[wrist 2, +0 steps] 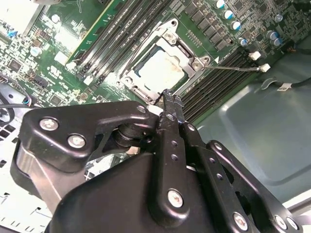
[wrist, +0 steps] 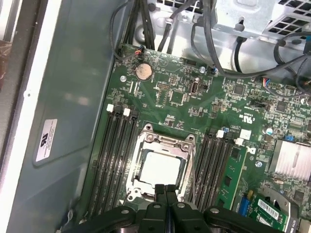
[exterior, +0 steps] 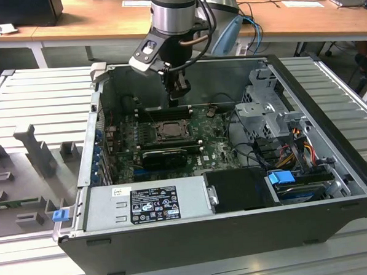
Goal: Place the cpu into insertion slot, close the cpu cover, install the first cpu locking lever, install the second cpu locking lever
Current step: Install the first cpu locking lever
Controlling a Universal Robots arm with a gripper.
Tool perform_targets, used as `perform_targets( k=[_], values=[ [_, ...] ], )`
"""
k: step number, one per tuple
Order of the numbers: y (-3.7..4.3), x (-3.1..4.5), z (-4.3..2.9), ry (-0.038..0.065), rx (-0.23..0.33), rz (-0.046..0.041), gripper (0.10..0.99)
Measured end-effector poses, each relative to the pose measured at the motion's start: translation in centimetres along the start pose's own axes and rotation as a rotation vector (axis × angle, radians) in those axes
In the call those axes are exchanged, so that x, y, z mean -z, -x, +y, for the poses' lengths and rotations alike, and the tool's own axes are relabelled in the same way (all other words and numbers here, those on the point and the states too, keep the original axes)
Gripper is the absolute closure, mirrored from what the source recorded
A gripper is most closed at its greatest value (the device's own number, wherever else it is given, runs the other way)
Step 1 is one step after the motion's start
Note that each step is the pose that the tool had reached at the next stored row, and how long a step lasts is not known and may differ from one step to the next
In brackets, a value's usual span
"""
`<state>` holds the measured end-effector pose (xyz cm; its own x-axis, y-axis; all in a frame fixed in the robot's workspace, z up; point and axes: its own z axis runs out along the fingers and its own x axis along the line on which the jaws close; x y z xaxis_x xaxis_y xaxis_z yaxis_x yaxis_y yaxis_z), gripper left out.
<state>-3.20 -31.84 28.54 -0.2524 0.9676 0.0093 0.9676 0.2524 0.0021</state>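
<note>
The cpu [wrist: 160, 167] [wrist 2: 162, 70] lies flat in the insertion slot [exterior: 169, 131], its dull silver face up. The cpu cover [wrist: 165, 142] [wrist 2: 171, 38] lies down around it as a silver frame. A thin lever wire [wrist: 192, 165] runs along one side of the frame, and in the second wrist view a lever wire [wrist 2: 233, 68] sticks out from a corner. My gripper [wrist: 166, 187] [wrist 2: 168, 96] [exterior: 177, 102] is shut with nothing between its fingers. Its tip hangs several centimetres above the board, clear of the socket.
Memory slots [wrist: 114, 150] flank the socket on both sides. A black graphics card [exterior: 165, 156] lies nearer the power supply [exterior: 147, 203]. The drive cage [exterior: 265, 105] and cables [exterior: 288, 147] fill the exterior view's right. The case wall [wrist: 63, 121] stands close beside the board.
</note>
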Motion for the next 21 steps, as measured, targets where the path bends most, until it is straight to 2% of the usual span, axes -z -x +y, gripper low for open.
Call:
perform_targets(
  k=[6, 21],
  values=[
    [0.00, 0.00, 0.00, -0.001, 0.053, 0.0001, 0.980],
    [0.00, 0.00, 0.00, -0.001, 0.145, 0.0003, 0.980]
  ],
)
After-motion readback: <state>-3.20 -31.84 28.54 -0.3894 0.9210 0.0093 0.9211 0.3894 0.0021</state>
